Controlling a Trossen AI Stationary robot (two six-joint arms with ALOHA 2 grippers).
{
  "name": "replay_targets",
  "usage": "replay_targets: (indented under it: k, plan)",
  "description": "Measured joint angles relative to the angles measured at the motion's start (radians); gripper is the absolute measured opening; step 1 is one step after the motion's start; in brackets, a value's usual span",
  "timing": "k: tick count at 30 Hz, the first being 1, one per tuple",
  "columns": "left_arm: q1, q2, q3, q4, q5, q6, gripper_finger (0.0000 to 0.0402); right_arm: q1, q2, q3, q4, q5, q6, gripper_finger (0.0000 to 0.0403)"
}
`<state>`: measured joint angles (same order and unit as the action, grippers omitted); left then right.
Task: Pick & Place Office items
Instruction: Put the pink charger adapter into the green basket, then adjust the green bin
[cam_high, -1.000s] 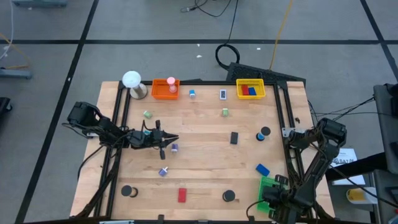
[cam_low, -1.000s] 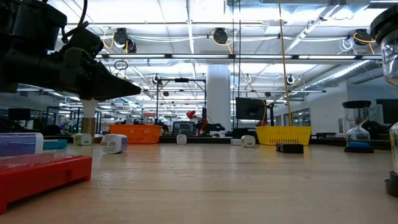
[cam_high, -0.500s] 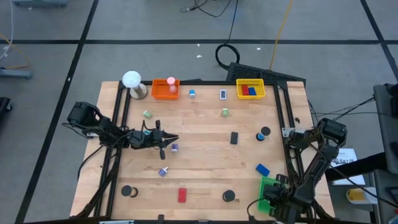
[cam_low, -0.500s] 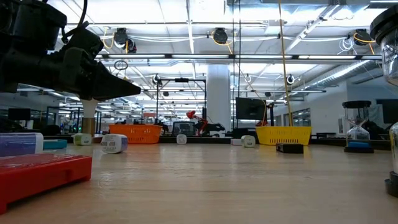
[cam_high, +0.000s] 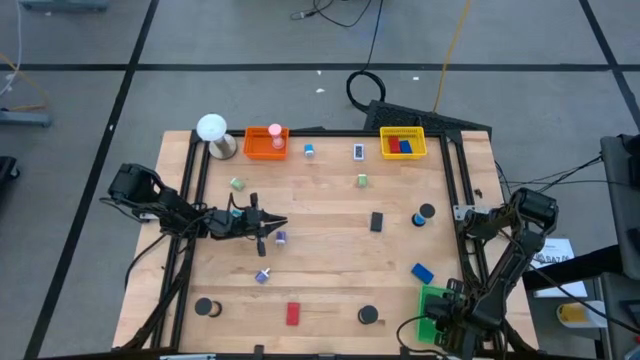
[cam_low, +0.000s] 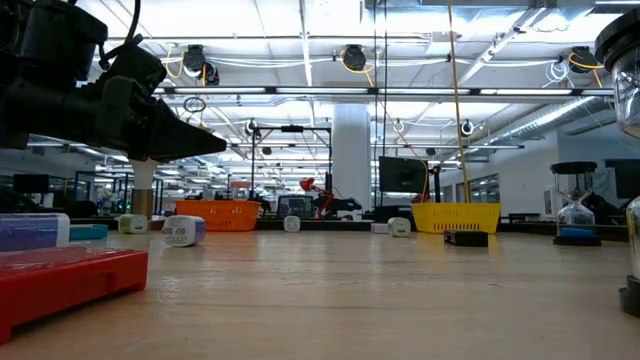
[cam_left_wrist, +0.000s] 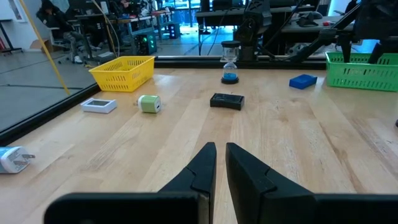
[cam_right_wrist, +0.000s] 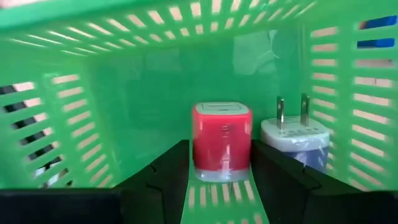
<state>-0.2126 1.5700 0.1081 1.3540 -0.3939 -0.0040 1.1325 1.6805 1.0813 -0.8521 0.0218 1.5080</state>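
your right gripper (cam_right_wrist: 221, 180) sits inside the green tray (cam_high: 432, 305) at the table's near right corner, fingers parted either side of a red charger cube (cam_right_wrist: 221, 140), not visibly clamping it; a white plug (cam_right_wrist: 293, 142) stands just beside. your left gripper (cam_left_wrist: 220, 163) hovers mid-left, fingers nearly together, empty. farther off lie the black block (cam_left_wrist: 226, 101) and yellow tray (cam_left_wrist: 122, 71).

A red block (cam_low: 60, 285) lies nearest on the tabletop (cam_low: 380, 300). A dark arm (cam_low: 90, 95) hangs above it. Far back stand an orange tray (cam_low: 210, 214), a yellow tray (cam_low: 455, 216) and a black block (cam_low: 466, 238).
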Motion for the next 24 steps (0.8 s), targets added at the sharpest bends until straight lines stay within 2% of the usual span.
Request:
replay_targets:
  k: [4, 11, 17, 24]
  plan:
    - [0.000, 0.000, 0.000, 0.000, 0.000, 0.000, 0.0037, -0.015, -0.023, 0.000, -0.021, 0.000, 0.042, 0.0167]
    - [0.000, 0.000, 0.000, 0.000, 0.000, 0.000, 0.0037, -0.047, -0.068, 0.000, -0.015, 0.018, 0.025, 0.0171]
    - [0.000, 0.000, 0.000, 0.000, 0.000, 0.000, 0.0037, -0.072, -0.075, 0.000, 0.029, 0.106, -0.065, 0.0122]
    - [0.000, 0.000, 0.000, 0.000, 0.000, 0.000, 0.0037, -0.087, -0.075, 0.000, 0.035, 0.094, -0.105, 0.0039]
